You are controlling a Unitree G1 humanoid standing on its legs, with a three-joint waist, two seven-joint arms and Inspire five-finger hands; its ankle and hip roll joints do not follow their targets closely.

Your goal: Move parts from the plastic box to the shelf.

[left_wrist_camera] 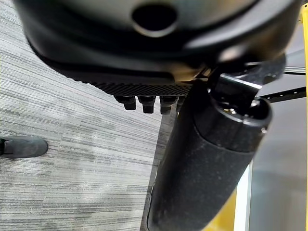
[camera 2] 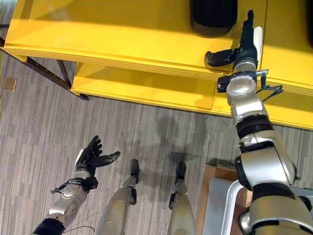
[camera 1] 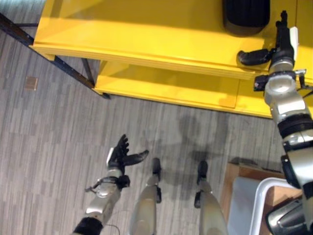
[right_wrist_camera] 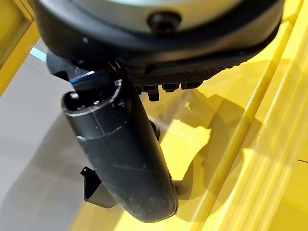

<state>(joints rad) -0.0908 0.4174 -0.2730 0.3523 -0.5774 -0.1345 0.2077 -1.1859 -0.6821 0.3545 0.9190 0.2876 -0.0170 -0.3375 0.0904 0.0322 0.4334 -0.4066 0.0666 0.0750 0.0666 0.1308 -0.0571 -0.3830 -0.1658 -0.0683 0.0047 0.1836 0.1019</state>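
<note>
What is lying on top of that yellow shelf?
A large black part lies on the yellow shelf, cut off by the picture's edge. The right hand reaches over the shelf beside it, fingers straight. What lies further back cannot be seen.

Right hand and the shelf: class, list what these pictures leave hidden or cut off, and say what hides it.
- Dark part on the yellow shelf: cut off by the top edge of both eye views.
- Right hand over the shelf: in its wrist view its thumb covers a small dark part below it.
- White box: cut by the bottom edge and covered by the right arm; contents only partly seen.
- Left hand: open, empty.
</note>
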